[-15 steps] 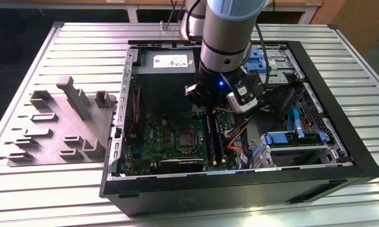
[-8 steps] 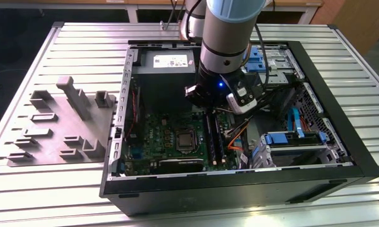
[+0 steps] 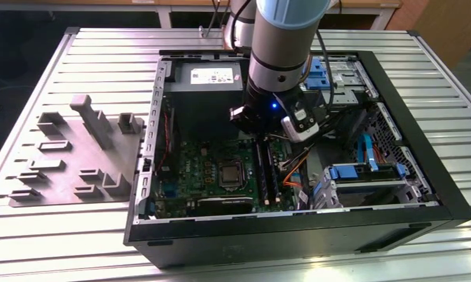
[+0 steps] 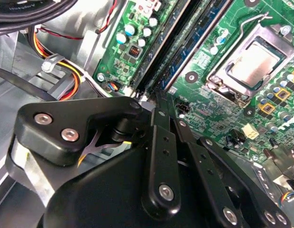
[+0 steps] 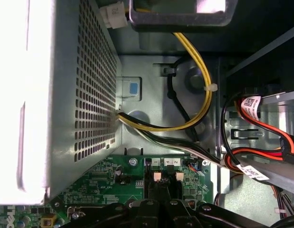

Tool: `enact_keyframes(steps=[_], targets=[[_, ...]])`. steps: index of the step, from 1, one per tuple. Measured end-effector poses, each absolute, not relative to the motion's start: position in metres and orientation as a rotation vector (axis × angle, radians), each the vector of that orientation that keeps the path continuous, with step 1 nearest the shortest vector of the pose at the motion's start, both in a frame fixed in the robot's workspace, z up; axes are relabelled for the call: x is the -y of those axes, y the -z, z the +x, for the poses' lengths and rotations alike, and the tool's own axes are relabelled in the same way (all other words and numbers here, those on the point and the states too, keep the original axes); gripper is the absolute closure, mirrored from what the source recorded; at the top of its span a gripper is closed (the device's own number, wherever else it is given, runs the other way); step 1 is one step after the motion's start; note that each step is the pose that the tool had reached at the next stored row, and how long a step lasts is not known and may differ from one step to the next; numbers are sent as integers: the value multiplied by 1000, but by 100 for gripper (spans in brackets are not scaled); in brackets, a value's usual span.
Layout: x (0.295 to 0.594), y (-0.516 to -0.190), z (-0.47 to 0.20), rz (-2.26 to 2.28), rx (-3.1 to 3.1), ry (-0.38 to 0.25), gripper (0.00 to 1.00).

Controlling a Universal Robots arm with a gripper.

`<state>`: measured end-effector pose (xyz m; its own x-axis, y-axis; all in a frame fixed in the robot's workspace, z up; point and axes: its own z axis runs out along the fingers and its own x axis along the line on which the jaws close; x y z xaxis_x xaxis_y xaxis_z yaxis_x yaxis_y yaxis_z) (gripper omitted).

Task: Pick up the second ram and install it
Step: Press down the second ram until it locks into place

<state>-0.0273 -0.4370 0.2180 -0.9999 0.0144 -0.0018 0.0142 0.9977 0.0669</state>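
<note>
Ribbed metal tabletop (image 3: pixel 54 235). Open black computer case (image 3: pixel 298 235) lies directly on it, side panel off. Grey fixture tray (image 3: pixel 78 158) sits beside the case, on the exterior view's left.

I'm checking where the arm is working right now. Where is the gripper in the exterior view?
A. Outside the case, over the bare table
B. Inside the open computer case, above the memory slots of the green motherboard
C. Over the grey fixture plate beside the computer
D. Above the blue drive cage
B: the gripper hangs inside the open computer case, just above the memory slots on the green motherboard.
</note>
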Motion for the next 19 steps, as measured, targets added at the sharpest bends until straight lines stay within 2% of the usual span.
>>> enact_keyframes(steps=[19], targets=[[437, -215, -27, 22, -3137, -106, 90]])
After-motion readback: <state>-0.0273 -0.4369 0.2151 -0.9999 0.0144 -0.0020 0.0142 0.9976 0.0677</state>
